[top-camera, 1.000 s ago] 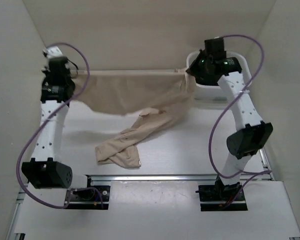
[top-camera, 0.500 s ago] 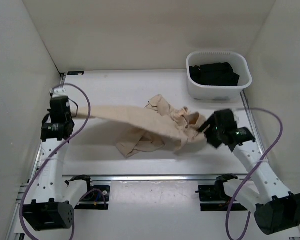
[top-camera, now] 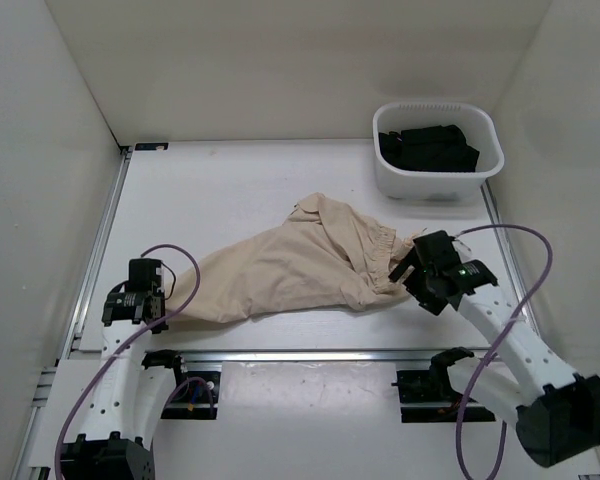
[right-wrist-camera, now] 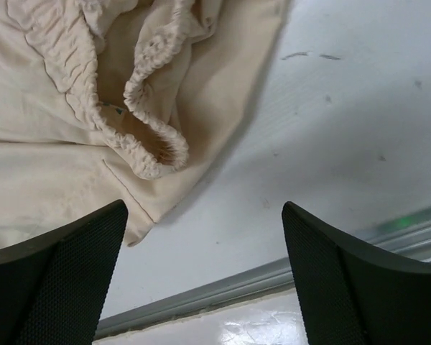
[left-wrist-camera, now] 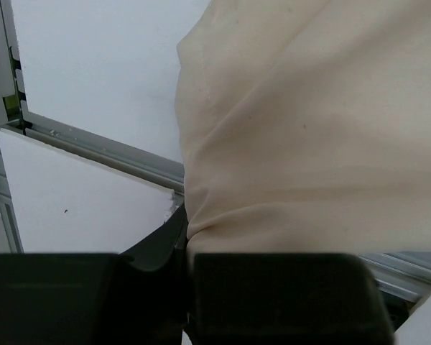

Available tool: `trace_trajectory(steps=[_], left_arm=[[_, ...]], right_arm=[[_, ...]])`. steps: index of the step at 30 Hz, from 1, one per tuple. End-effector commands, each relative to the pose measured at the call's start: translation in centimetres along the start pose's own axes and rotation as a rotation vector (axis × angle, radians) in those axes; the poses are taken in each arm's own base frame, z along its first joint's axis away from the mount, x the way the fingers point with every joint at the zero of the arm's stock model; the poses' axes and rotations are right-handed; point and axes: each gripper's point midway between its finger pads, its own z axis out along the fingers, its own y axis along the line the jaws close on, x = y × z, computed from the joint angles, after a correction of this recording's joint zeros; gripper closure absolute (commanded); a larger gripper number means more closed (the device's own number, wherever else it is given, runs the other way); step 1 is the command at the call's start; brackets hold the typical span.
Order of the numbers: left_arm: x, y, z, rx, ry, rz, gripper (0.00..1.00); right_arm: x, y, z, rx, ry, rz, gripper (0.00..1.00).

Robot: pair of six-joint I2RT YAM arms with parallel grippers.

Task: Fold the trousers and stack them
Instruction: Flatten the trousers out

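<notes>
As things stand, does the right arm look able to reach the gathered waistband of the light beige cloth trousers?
Probably yes: the right gripper hangs open beside the waistband of the trousers, nothing between them.

A white worktop, faintly scuffed, is boxed in by plain off-white panels: a back wall, a left wall and a right wall. A silver metal rail runs along its near edge and a side rail down its left. The light is soft and even.

Black garments in white basket
</notes>
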Motion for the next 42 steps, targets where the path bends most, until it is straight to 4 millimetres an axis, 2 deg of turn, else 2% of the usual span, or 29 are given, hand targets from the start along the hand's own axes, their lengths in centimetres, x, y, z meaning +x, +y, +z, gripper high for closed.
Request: trace_trajectory(steps=[1, 7, 9, 10, 11, 12, 13, 14, 15, 17, 18, 20, 22, 23, 24, 26, 27, 29, 31, 33, 34, 35, 36, 37, 38, 39, 40, 41, 42], left_arm=[[0.6, -0.4, 0.0, 0.023, 0.015, 0.002, 0.86], [0.8, 0.6, 0.6, -0.05, -0.002, -0.004, 0.86], [0.2, 1.3, 0.7, -0.093, -0.046, -0.023, 0.86], [0.0, 1.6, 0.7, -0.109, -0.055, -0.027, 0.86], [-0.3, 2.1, 0.8, -0.139, -0.077, -0.038, 0.86], [-0.6, 2.4, 0.8, -0.158, -0.089, -0.044, 0.86], [-1.1, 2.9, 0.9, -0.194, -0.118, -0.06, 0.86], [-1.4, 3.3, 0.8, -0.214, -0.131, -0.068, 0.86], [-1.8, 3.6, 0.8, -0.231, -0.144, -0.076, 0.86], [-2.3, 4.2, 0.5, -0.266, -0.173, -0.094, 0.86], [-2.5, 4.2, 0.5, -0.266, -0.181, -0.099, 0.86], [-2.6, 4.5, 0.6, -0.289, -0.196, -0.11, 0.86], [-2.6, 4.5, 1.2, -0.304, -0.217, -0.123, 0.86], [-2.5, 4.6, 1.5, -0.314, -0.218, -0.125, 0.86], [-2.1, 4.4, 2.0, -0.315, -0.215, -0.123, 0.86], [-2.1, 4.5, 2.2, -0.324, -0.22, -0.127, 0.86], [-2.4, 4.5, 2.2, -0.324, -0.231, -0.133, 0.86], [-2.9, 4.6, 1.9, -0.323, -0.248, -0.143, 0.86], [-3.4, 4.8, 1.5, -0.332, -0.266, -0.155, 0.86], [-3.4, 5.0, 1.5, -0.341, -0.266, -0.156, 0.86], [-3.4, 5.0, 1.5, -0.341, -0.266, -0.156, 0.86], [-3.5, 5.1, 1.3, -0.341, -0.278, -0.163, 0.86], [-3.5, 5.2, 1.1, -0.35, -0.288, -0.171, 0.86], [-3.2, 5.2, 1.2, -0.35, -0.276, -0.164, 0.86], [-3.0, 5.3, 1.1, -0.35, -0.275, -0.163, 0.86], [-2.7, 5.3, 1.1, -0.35, -0.261, -0.155, 0.86], [-2.7, 5.4, 0.8, -0.35, -0.264, -0.157, 0.86], [-2.2, 5.4, 0.6, -0.351, -0.243, -0.145, 0.86], [-1.8, 5.3, 0.7, -0.34, -0.227, -0.134, 0.86]], right_arm=[[-0.6, 3.5, 1.0, -0.071, -0.016, -0.08, 0.07], [0.1, 4.8, 4.8, 0.025, 0.073, -0.137, 0.09], [0.3, 4.7, 6.1, 0.063, 0.085, -0.145, 0.28], [-0.3, 5.3, 6.5, 0.057, 0.063, -0.143, 0.39], [-1.3, 5.2, 7.0, 0.099, 0.035, -0.141, 0.87], [-2.4, 5.3, 6.6, 0.115, 0.006, -0.133, 0.87], [-4.1, 6.5, 5.5, 0.112, -0.041, -0.118, 1.0], [-4.2, 4.9, 4.5, 0.193, -0.037, -0.139, 1.0], [-6.0, 3.9, 3.1, 0.237, -0.113, -0.116, 1.0], [-7.7, 1.8, 0.7, 0.295, -0.159, -0.057, 1.0], [-8.3, 0.4, -1.8, 0.294, -0.188, -0.027, 1.0], [-10.5, -1.9, -4.5, 0.307, -0.275, 0.047, 1.0], [-12.8, -2.7, -8.9, 0.25, -0.392, 0.1, 1.0], [-13.4, -2.8, -10.2, 0.237, -0.423, 0.122, 1.0], [-13.5, -3.5, -11.1, 0.263, -0.423, 0.116, 1.0], [-14.4, -3.1, -12.8, 0.261, -0.434, 0.122, 1.0], [-14.2, -3.3, -13.1, 0.281, -0.417, 0.113, 1.0], [-15.0, -3.1, -13.4, 0.291, -0.436, 0.101, 1.0], [-16.2, -2.0, -12.6, 0.281, -0.452, 0.097, 1.0], [-16.9, -2.3, -10.9, 0.315, -0.436, 0.075, 1.0], [-16.9, -2.6, -9.2, 0.355, -0.391, 0.069, 0.98], [-16.8, -3.3, -7.9, 0.378, -0.347, 0.036, 0.85], [-17.1, -4.9, -6.4, 0.405, -0.298, 0.064, 0.7], [-16.3, -5.6, -3.3, 0.399, -0.197, 0.058, 0.53], [-14.6, -4.5, -1.6, 0.285, -0.056, 0.067, 0.41], [-14.2, -5.7, -1.0, 0.282, 0.013, 0.079, 0.26], [-13.5, -5.9, -0.3, 0.274, 0.074, 0.071, 0.22], [-12.6, -6.4, -0.4, 0.291, 0.11, 0.058, 0.19], [-12.6, -6.7, -0.9, 0.305, 0.098, 0.055, 0.15]])
